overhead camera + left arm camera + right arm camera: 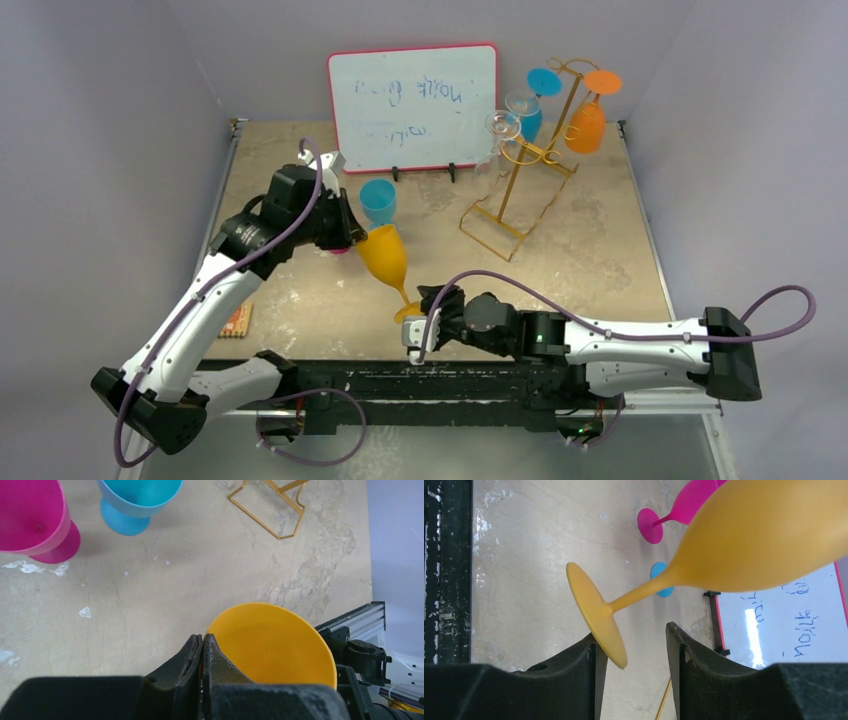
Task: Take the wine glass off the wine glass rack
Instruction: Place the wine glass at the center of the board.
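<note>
Pinching the glass [385, 253] by its rim with jaws shut, the left gripper [203, 650] holds it tilted at the near side, well apart from the rack [515, 190]; the right gripper [631, 647], open at the foot, has just let go and would do best to draw back

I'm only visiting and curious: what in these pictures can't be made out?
Top view: pink plastic goblet, nearly all hidden behind the left gripper.
Top view: writing on the red-framed whiteboard, too blurred to read.
Left wrist view: stem of the yellow plastic wine glass, hidden under its own bowl.
</note>
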Tool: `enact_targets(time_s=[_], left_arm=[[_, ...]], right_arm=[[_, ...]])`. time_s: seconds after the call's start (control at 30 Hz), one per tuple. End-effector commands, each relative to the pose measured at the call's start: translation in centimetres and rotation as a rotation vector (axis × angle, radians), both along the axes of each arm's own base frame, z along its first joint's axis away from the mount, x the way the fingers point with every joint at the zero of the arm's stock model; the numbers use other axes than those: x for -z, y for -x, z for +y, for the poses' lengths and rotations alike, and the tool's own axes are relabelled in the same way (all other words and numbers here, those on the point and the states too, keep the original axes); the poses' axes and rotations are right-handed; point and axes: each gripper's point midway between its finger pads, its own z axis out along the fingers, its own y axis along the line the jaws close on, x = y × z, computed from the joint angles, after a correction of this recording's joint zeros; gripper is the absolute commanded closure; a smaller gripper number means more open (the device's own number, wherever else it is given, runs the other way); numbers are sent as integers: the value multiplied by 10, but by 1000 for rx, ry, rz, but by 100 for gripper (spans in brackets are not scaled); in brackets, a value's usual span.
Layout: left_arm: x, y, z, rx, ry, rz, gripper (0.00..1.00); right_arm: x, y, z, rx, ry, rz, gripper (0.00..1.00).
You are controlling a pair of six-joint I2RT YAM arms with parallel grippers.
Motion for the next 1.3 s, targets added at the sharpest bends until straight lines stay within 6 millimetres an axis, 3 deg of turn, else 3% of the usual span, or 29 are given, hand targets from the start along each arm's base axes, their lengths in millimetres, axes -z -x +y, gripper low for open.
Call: enact_targets(time_s=[0.0, 0.2, 0.27, 0.37, 0.43, 0.57, 0.77, 0.87, 0.97, 1.13, 1.27], left_arm=[[-29, -2, 15, -43, -15, -130, 100], [-52, 0, 24, -48, -27, -216, 100], [-52, -5, 43, -118, -96, -241, 100], [-50, -11, 89, -294, -254, -290, 100], [-52, -9, 103, -345, -290, -319, 100], [-51, -6, 105, -365, -243, -366, 100], [-11, -4, 89, -276, -231, -318, 100], [-1, -8, 87, -259, -244, -340, 100], [-2, -16, 83, -281, -195, -392, 100], [3, -29, 85, -367, -124, -484, 100], [17, -35, 92, -395, -142, -540, 100]], right_arm=[[-31, -5, 2, 45, -161, 4, 50], [-29, -5, 1, 53, -160, 13, 49], [-28, -7, 0, 79, -160, 34, 48], [-24, -9, -5, 133, -158, 84, 48], [-24, -9, -8, 159, -188, 122, 48], [-30, -6, -12, 177, -260, 163, 48], [-57, -10, -26, 258, -440, 225, 41], [-76, -15, -35, 347, -602, 315, 33], [-90, -30, -58, 531, -817, 410, 20], [-83, -36, -88, 733, -1020, 575, 12], [-54, -35, -96, 803, -1057, 709, 10]])
